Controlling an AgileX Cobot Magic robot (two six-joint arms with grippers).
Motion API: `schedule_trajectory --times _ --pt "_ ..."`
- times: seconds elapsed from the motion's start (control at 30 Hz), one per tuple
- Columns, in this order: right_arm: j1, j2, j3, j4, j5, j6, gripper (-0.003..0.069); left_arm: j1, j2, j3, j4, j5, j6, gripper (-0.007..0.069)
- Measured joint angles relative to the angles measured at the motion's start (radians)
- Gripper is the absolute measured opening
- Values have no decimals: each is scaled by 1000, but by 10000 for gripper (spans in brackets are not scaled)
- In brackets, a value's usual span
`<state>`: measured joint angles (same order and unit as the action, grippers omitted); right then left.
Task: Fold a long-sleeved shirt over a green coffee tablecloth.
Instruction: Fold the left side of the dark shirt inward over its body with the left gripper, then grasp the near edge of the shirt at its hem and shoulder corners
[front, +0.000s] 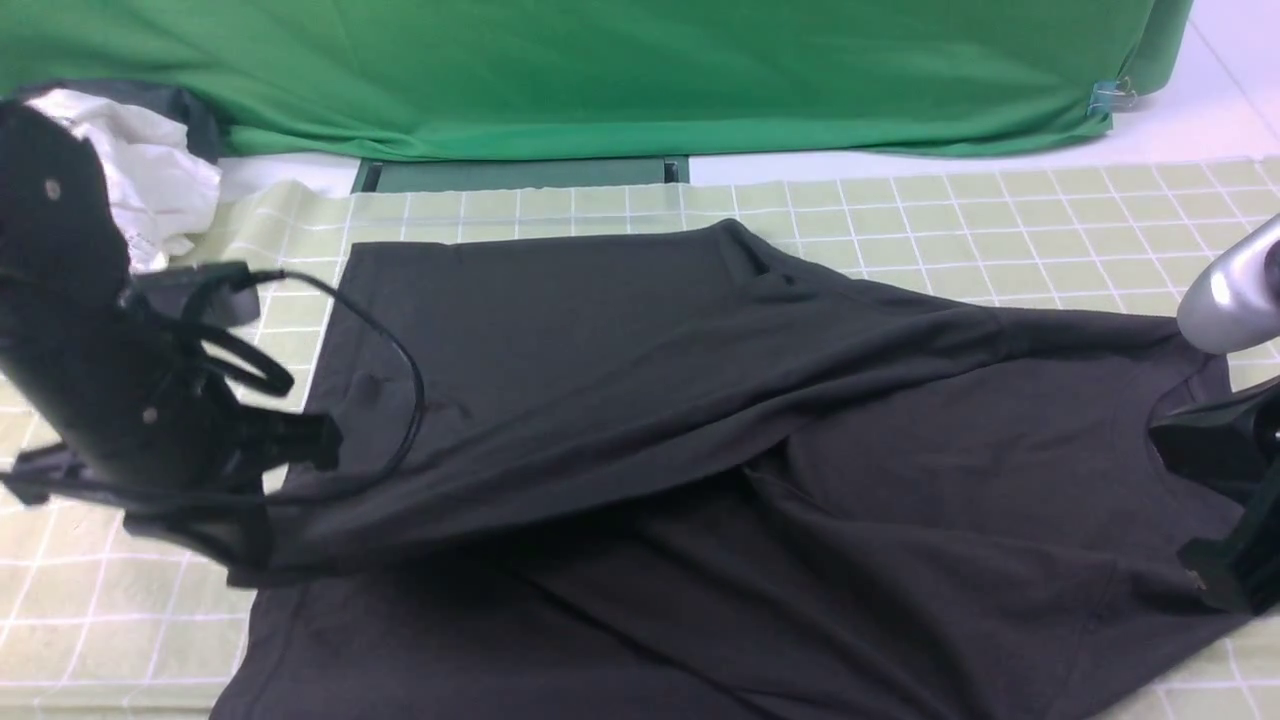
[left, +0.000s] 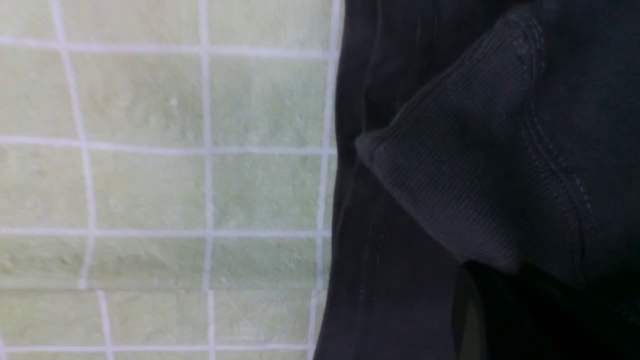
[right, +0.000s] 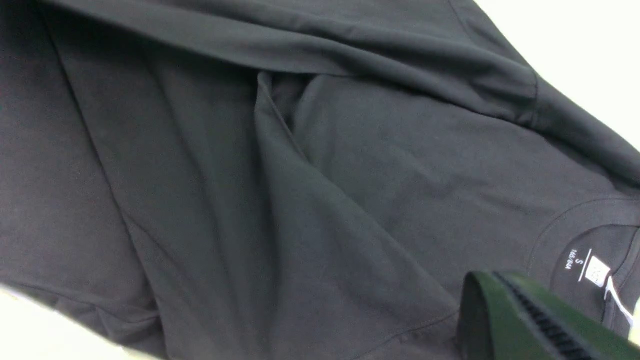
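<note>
A vivid green fabric backdrop (front: 600, 70) hangs across the far side, with a small blue clip (front: 1100, 97) at its right corner. Beside it, white floor (front: 1225, 90) shows in even light.

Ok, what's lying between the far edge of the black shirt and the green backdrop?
Beyond the shirt, the front view shows bare checked tablecloth, then a dark green strip and white surface below the backdrop.

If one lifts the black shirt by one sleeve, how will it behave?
Probably floppy: the long-sleeved shirt lies in soft sagging folds. Likely light, since the knit looks thin. The rest would likely drag across the green coffee tablecloth.
</note>
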<state>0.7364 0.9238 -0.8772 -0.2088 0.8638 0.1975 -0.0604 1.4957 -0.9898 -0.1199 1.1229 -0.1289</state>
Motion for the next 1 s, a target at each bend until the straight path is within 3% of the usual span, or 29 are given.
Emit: schedule_trajectory --times 0.17,0.2,0.3,0.4,0.63,0.8,1.0 --pt "0 0 0 7 -1 0 -6 0 0 55 -11 -39 2 73" --pt "0 0 0 9 -1 0 -4 0 0 74 -11 -47 5 128" --pt "0 0 0 12 -1 1 -3 0 0 96 -11 -49 6 200" --pt "0 0 0 13 -8 1 -3 0 0 134 -13 -49 8 337" --pt "0 0 0 13 -14 1 2 0 0 262 -12 -41 10 506" --pt "0 0 0 14 -17 1 3 0 -2 359 -12 -120 -2 552" --pt "0 0 0 14 -30 0 6 0 -4 407 -11 -171 -5 535"
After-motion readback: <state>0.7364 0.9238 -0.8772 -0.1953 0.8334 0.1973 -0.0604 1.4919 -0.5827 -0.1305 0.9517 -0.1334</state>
